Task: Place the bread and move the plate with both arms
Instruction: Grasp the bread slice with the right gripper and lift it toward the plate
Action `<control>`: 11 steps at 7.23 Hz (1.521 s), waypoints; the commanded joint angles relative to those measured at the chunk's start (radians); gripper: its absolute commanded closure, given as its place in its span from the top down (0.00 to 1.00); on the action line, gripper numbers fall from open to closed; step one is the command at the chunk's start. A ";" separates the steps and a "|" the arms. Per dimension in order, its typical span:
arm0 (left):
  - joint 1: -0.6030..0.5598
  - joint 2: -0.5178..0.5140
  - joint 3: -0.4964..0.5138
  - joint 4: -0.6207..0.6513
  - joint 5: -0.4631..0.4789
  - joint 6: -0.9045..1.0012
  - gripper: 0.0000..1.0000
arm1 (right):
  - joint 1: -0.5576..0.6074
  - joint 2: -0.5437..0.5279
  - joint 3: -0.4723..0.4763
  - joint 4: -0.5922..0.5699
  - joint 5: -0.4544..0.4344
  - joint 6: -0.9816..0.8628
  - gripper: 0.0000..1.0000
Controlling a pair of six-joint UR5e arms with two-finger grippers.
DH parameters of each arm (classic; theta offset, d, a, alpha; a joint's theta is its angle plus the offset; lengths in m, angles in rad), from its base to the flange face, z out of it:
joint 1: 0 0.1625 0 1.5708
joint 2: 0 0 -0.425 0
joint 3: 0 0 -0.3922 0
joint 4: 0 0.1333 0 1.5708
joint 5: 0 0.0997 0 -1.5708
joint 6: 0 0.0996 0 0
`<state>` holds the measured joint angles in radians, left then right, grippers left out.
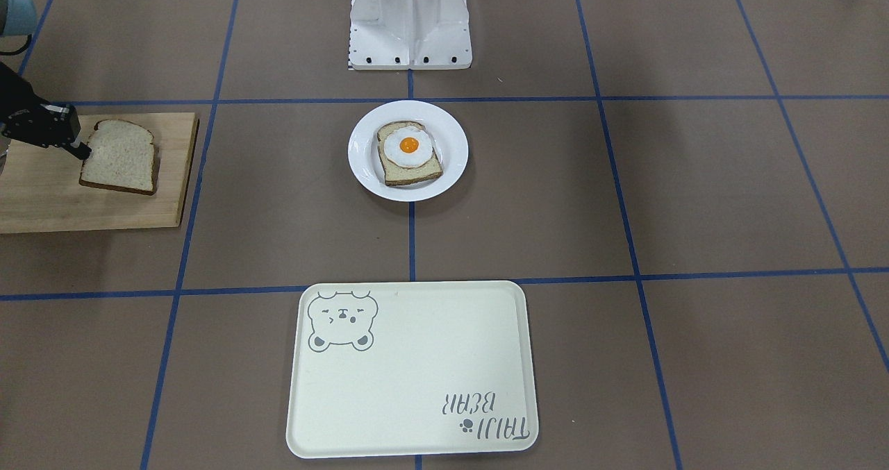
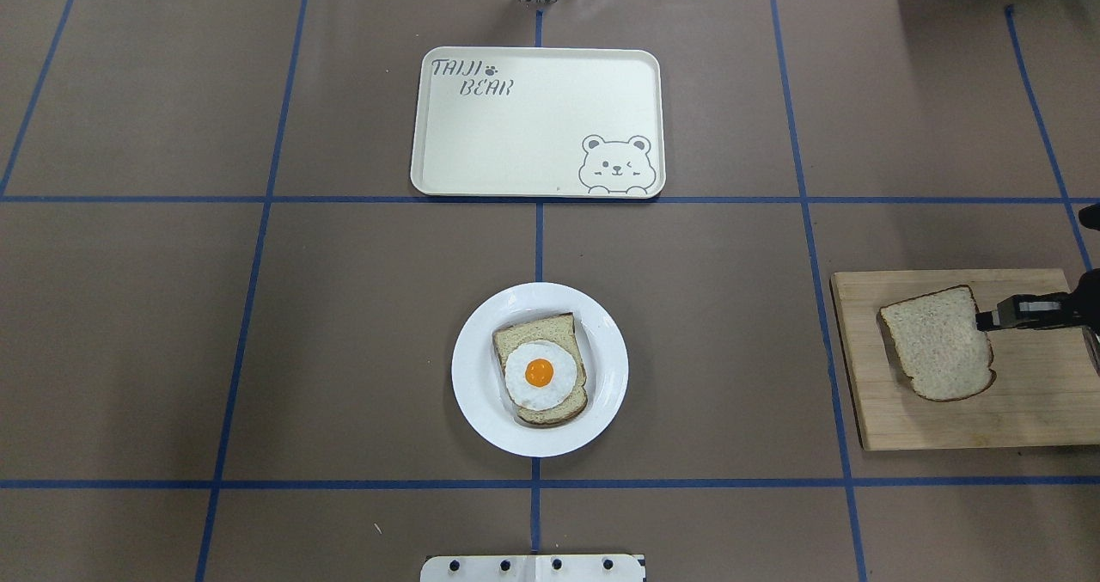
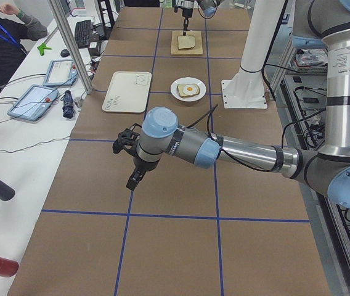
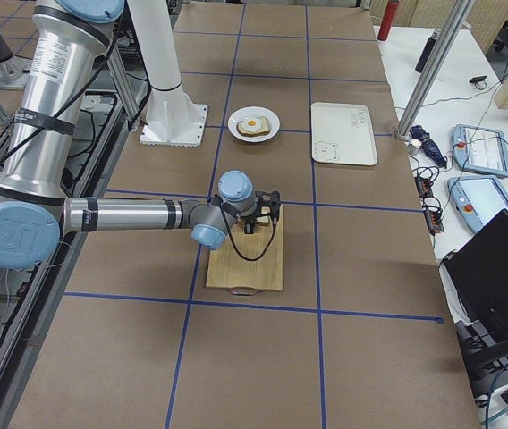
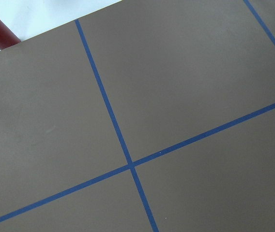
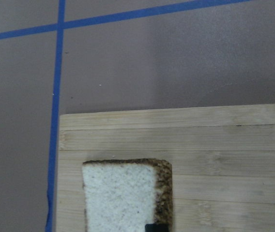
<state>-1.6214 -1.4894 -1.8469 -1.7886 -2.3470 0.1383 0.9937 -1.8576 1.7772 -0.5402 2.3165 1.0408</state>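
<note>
From where I'm standing, the right gripper is gripping the right-hand crust of the plain, pale, brown-crusted bread slice. The slice is held up just above the wooden cutting board, just to the gripper's left. The left gripper is hanging well apart from the bread. The round white plate is sitting mid-table.

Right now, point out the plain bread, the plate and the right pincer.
bread [image 2: 938,341], overhead view, middle of crumb
plate [image 2: 474,376], overhead view, bare left rim
right pincer [image 2: 985,319], overhead view, tips at bread's edge
</note>
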 commanded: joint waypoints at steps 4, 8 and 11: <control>0.000 -0.002 0.000 0.000 -0.002 0.000 0.98 | 0.077 0.202 0.004 0.068 0.139 0.130 0.00; 0.000 0.003 0.005 0.002 -0.098 -0.003 0.98 | -0.238 0.475 0.019 0.059 -0.167 0.403 0.00; -0.002 0.004 0.011 0.003 -0.097 -0.005 0.98 | -0.485 0.651 -0.007 -0.071 -0.382 0.386 0.00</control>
<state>-1.6228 -1.4852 -1.8402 -1.7868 -2.4437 0.1346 0.6070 -1.2859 1.7810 -0.5368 2.0217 1.4363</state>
